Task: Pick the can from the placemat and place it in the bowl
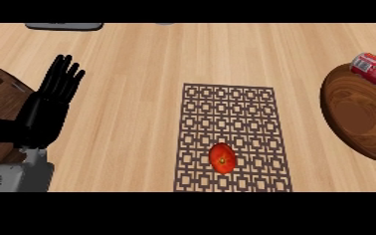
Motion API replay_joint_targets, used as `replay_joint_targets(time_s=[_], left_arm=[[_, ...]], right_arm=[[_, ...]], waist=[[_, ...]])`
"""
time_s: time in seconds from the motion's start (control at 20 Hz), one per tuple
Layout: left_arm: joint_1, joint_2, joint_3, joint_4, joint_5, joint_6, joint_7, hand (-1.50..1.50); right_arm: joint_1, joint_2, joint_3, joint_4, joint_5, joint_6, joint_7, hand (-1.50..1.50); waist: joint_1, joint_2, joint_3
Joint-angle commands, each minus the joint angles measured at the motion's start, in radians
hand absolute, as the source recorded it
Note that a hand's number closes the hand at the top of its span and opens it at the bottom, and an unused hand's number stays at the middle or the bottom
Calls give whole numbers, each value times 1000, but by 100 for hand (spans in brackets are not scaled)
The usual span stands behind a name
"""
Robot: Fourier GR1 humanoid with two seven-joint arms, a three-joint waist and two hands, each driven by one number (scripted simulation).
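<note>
Now | can [363,65] on bowl [352,110] rim, label unreadable | left hand [46,110] released, fingers straight

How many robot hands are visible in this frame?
1. The left hand shows at the view's left edge, open with fingers up, resting beside the placemat. The right hand is out of view, perhaps beyond the frame's edge.

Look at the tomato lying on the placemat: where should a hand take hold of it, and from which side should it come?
Grip the tomato round its widest middle, coming from above. It is round, sits low on the flat placemat, and nothing stands close beside it, so a thumb and fingers can probably close on opposite sides. The left hand, open at the view's left, is the only hand showing.
</note>
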Motion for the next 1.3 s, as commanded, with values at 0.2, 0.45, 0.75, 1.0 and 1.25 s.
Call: replay_joint_targets(time_s=[0.2, 0.45, 0.75, 1.0, 1.25], left_arm=[[-23, -26, -7, 37, -24, 4, -22, 0], [-32, 7, 21, -10, 15, -13, 42, 0], [5, -27, -8, -29, -27, 17, 16, 0], [0, 10, 29, -17, 5, -28, 16, 0], [-21, -17, 14, 13, -10, -21, 9, 0]], right_arm=[[-178, 186, 103, 327, 133, 24, 96, 150], [-265, 197, 98, 501, 144, 111, -140, -150], [-317, 202, -78, 596, -41, 246, -240, -150], [-387, 138, -246, 720, -200, 374, -177, -150], [-376, 10, -282, 804, -205, 410, -180, -150]], waist=[[10, 7, 0], [19, 8, 3], [9, 5, 4], [8, 8, 3], [7, 15, 4]])
